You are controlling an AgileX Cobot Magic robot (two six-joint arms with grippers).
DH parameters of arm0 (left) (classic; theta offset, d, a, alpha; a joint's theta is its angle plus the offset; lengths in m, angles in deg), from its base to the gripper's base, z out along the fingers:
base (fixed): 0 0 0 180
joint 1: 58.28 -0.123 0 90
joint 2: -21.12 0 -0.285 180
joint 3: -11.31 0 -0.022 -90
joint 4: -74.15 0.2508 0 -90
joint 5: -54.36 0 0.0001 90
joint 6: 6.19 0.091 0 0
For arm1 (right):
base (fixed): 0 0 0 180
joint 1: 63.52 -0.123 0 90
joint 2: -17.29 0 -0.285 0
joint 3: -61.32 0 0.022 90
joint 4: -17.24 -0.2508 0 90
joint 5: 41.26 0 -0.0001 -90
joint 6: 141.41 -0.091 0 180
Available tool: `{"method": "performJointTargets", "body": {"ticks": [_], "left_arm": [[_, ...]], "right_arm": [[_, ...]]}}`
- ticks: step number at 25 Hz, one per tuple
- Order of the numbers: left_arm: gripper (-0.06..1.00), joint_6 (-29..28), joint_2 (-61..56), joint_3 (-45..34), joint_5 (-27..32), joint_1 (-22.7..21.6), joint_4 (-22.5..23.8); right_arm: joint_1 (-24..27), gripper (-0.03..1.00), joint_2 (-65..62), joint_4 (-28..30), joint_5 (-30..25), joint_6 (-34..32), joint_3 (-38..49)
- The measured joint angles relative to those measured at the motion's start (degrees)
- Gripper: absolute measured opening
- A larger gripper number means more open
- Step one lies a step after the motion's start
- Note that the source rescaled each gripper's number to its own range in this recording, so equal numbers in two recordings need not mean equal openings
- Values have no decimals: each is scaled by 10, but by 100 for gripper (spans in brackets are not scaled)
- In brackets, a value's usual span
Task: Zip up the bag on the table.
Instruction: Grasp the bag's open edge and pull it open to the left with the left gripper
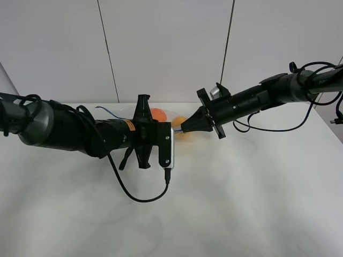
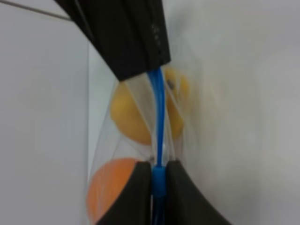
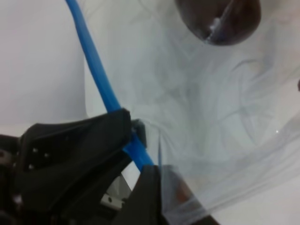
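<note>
From the high camera, the bag (image 1: 162, 114) lies close to the far edge of the white tabletop (image 1: 225, 203), about midway along that edge, and the two arms hide most of it. An orange fruit (image 1: 156, 113) and a yellow fruit (image 1: 179, 122) show through the clear plastic. A short run of the blue seal strip (image 1: 106, 111) shows beyond the left arm. The left claw (image 1: 172, 130) reaches in from the left edge and the right claw (image 1: 186, 127) from the far right corner. Their tips are close together over the bag, and this view does not show how either grips.

In the left wrist view, the left claw's jaws are closed narrow on the blue seal strip, with the pinch between the two dark fingers (image 2: 136, 197). The strip runs taut and straight to the right claw, which is clamped on it further along. The yellow fruit and the orange fruit sit behind the plastic beside the strip.

In the right wrist view, the right claw's fingers (image 3: 70, 154) are pressed together with the blue seal strip nipped between them. Crinkled clear plastic spreads beyond them, with a dark purple piece of produce (image 3: 218, 21) inside.
</note>
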Motion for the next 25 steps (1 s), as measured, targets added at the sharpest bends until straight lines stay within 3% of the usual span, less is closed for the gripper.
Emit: {"method": "performJointTargets", "body": {"ticks": [25], "left_arm": [[0,68,0,-1,-10,-255,8]], "right_arm": [[0,0,0,-5,7,-2,0]]}}
